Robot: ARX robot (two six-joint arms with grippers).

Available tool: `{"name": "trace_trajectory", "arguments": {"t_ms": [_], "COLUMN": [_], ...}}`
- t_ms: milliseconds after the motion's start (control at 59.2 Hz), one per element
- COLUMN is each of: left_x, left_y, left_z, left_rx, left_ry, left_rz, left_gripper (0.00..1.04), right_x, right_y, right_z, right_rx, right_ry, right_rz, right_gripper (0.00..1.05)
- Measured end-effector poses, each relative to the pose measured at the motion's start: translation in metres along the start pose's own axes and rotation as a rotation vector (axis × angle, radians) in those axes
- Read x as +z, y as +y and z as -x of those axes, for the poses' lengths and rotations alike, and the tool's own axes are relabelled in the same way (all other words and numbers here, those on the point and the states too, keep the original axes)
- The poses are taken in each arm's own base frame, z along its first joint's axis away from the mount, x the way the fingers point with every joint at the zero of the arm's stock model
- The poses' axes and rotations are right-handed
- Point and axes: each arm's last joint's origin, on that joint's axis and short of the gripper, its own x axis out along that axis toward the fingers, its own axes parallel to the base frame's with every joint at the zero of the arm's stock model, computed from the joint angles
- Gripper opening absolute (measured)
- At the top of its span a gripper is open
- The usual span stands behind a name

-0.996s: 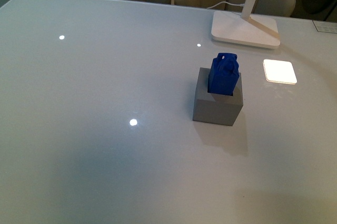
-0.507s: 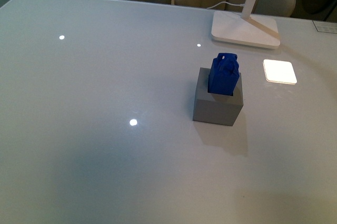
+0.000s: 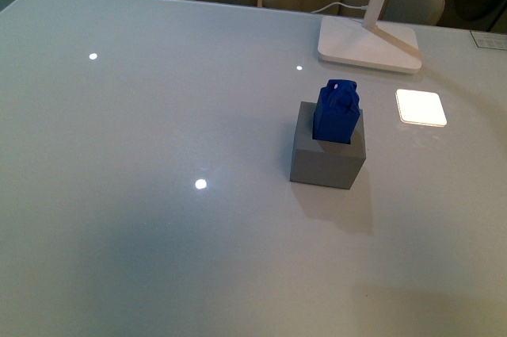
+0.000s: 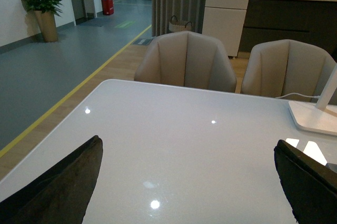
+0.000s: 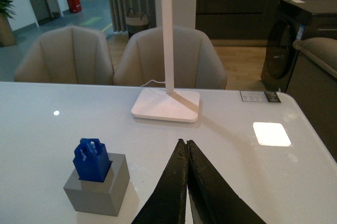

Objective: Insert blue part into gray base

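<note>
The blue part (image 3: 337,111) stands upright in the square hole of the gray base (image 3: 326,156), its knobby top sticking out above the rim. Both also show in the right wrist view, the blue part (image 5: 91,159) in the gray base (image 5: 98,187). My right gripper (image 5: 185,144) is shut and empty, apart from the base, over bare table. My left gripper (image 4: 187,145) is open and empty, its dark fingers (image 4: 63,182) wide apart above the table. Neither arm shows in the front view.
A white lamp base (image 3: 369,44) with a slanted stem stands at the back right, also seen in the right wrist view (image 5: 166,104). A bright light patch (image 3: 421,107) lies beside it. Beige chairs (image 4: 184,60) stand behind the table's far edge.
</note>
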Motion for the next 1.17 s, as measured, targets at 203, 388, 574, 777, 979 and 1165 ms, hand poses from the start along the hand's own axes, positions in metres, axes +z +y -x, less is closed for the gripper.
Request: {"name": "trace_trajectory", "arguments": {"t_ms": [203, 388, 574, 777, 979, 1165], "left_x": [0.0000, 0.0000, 0.0000, 0.0000, 0.0000, 0.0000], "left_y": [0.0000, 0.0000, 0.0000, 0.0000, 0.0000, 0.0000], "left_z": [0.0000, 0.0000, 0.0000, 0.0000, 0.0000, 0.0000], "left_rx": [0.000, 0.000, 0.000, 0.000, 0.000, 0.000], "left_ry": [0.000, 0.000, 0.000, 0.000, 0.000, 0.000], "left_rz": [0.000, 0.000, 0.000, 0.000, 0.000, 0.000], "left_gripper": [0.97, 0.97, 0.97, 0.97, 0.97, 0.97], "right_x": [-0.0016, -0.0016, -0.0016, -0.0016, -0.0016, -0.0016], "right_y": [0.0000, 0.0000, 0.0000, 0.0000, 0.0000, 0.0000], "right_z": [0.0086, 0.0088, 0.0088, 0.0088, 0.0088, 0.0088], "right_rx": [0.001, 0.001, 0.001, 0.001, 0.001, 0.001], "right_ry": [-0.004, -0.004, -0.004, -0.004, -0.004, -0.004], "right_rz": [0.000, 0.002, 0.002, 0.001, 0.001, 0.001], "right_gripper": [0.02, 0.25, 0.64, 0.97, 0.96, 0.96]}}
